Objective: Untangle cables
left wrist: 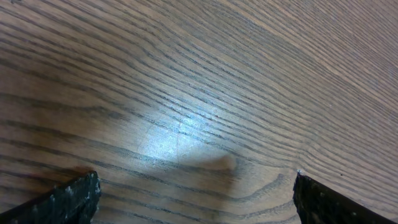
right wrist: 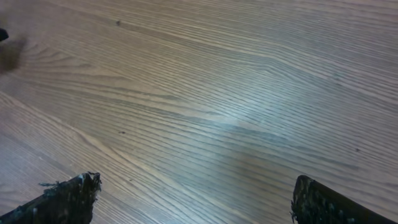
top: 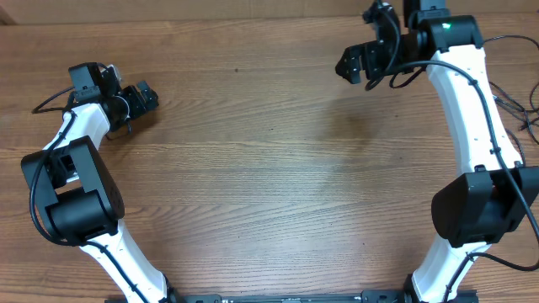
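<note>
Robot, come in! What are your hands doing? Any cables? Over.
Left hand open, empty. Right hand open, empty. Black cables in view on the table, at the right edge. Nothing in the way.

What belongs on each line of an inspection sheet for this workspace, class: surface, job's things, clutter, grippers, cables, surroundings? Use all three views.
Surface: wooden table, grain plain, a pale patch of glare near the middle.
Job's things: black cables on the table at the right edge.
Clutter: nothing seen.
Grippers: left gripper open, at the table's left side, nothing between its jaws; right gripper open, near the far right, nothing between its jaws.
Cables: black ones on the table at the right edge; the arms' own black wires, trailing past the right arm, and a loop by the left arm.
Surroundings: a dark bar between the arm bases at the near edge; nothing else seen.
</note>
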Action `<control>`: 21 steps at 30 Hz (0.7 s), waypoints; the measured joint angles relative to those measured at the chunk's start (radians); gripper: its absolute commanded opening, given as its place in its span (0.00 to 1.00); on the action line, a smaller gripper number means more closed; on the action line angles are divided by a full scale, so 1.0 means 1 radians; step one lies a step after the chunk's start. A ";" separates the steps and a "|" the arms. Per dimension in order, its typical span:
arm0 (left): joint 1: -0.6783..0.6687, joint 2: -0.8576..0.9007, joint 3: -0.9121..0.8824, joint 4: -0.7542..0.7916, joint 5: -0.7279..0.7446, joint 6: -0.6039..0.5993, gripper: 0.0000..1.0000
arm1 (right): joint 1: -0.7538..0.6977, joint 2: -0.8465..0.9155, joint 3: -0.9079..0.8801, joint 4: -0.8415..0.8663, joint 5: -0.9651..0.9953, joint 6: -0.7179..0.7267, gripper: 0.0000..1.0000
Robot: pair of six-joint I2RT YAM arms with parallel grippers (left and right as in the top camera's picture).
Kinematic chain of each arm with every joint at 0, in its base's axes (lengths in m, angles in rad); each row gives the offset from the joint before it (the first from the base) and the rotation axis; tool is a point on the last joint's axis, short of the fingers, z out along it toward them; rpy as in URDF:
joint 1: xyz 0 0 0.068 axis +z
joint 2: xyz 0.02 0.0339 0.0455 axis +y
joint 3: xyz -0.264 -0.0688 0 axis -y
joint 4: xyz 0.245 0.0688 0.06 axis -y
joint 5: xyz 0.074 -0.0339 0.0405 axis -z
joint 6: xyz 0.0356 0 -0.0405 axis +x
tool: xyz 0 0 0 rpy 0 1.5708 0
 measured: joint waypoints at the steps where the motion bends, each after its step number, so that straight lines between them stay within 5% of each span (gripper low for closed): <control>1: 0.000 0.000 0.000 0.000 0.000 0.000 1.00 | 0.005 0.000 0.000 0.000 0.002 -0.001 1.00; 21: 0.000 0.000 0.000 0.000 0.000 0.000 1.00 | 0.011 0.000 0.000 0.000 0.014 -0.003 1.00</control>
